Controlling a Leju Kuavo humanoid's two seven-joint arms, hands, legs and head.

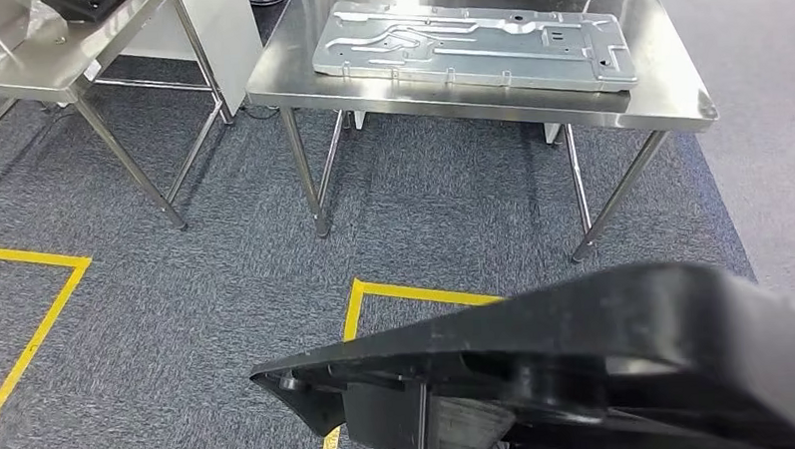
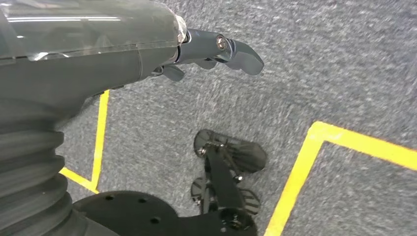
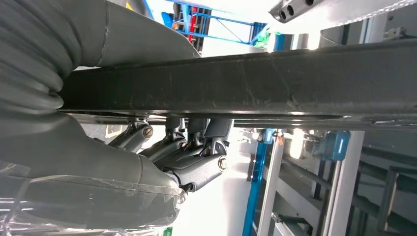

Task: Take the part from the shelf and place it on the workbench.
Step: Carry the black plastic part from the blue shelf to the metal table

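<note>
Black part (image 1: 578, 368) right under the head camera, carried low in front, well short of the workbench (image 1: 668, 85). Looks like a dark moulded plastic panel: flat top, raised rim, ribs and a recess on the underside; scuffed along its edge in the right wrist view. Right hand (image 3: 187, 157) gripping it, fingers (image 3: 216, 129) curled up against the underside of the part's edge. Left hand (image 2: 216, 51) hanging over the carpet (image 2: 344, 73), holding nothing, fingers loosely bent; fully closed or not, can't tell. Pick from shelf judged done. Left: cross the yellow floor tape (image 1: 416, 294), reach the workbench, set down. Silver stamped metal plate (image 1: 472, 44) already lying on the bench, so free space needs choosing beside it.
</note>
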